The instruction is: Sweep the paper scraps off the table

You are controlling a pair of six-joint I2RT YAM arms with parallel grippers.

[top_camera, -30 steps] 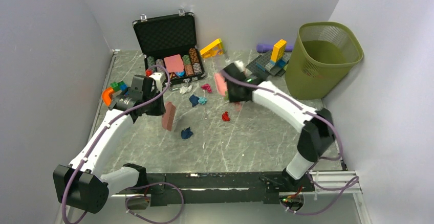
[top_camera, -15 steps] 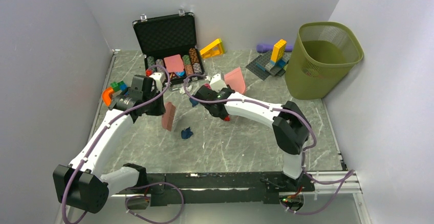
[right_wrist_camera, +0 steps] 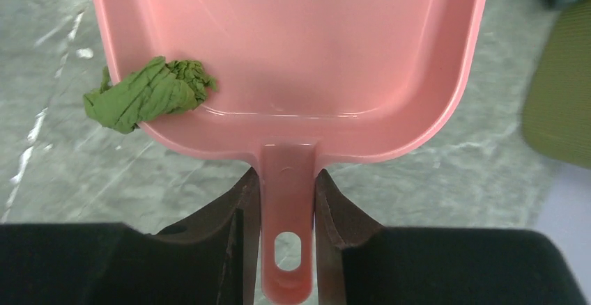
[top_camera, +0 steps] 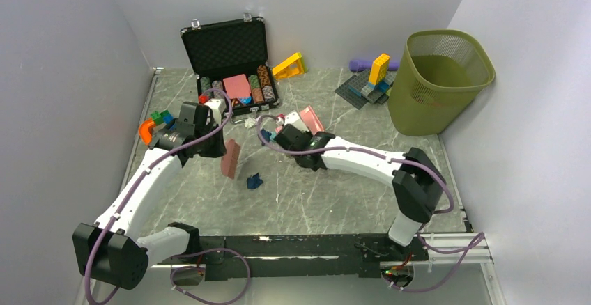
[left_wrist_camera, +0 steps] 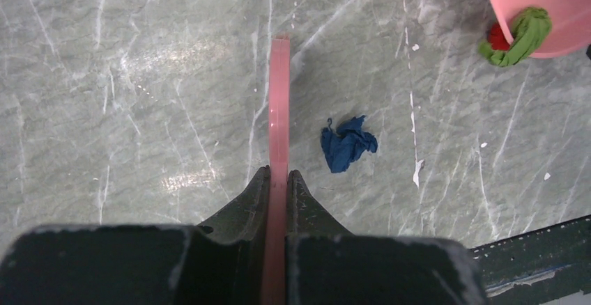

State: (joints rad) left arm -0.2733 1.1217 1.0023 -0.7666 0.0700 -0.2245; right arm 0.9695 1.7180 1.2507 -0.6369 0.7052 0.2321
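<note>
On the table (top_camera: 334, 193), my left gripper (top_camera: 212, 146) (left_wrist_camera: 279, 174) is shut on a thin pink scraper board (top_camera: 230, 157) (left_wrist_camera: 279, 103), seen edge-on and held above the marble. A navy paper scrap (top_camera: 254, 180) (left_wrist_camera: 347, 143) lies just right of the board. My right gripper (top_camera: 296, 133) (right_wrist_camera: 287, 176) is shut on the handle of a pink dustpan (top_camera: 309, 119) (right_wrist_camera: 293, 40) (left_wrist_camera: 536, 2). A green scrap (right_wrist_camera: 143, 96) (left_wrist_camera: 523, 35) hangs on the pan's left rim, with a red scrap (left_wrist_camera: 496, 37) behind it. Other scraps under the right arm are mostly hidden.
An open black case of poker chips (top_camera: 230, 61) stands at the back. Toy blocks (top_camera: 159, 118) lie at the left wall, with a yellow block (top_camera: 289, 65) and a block-covered baseplate (top_camera: 368, 85) further back. An olive waste basket (top_camera: 439, 82) stands at the back right.
The right arm turned the dustpan and lowered it a little, over the scraps in the middle. The left arm and its board stayed still.
</note>
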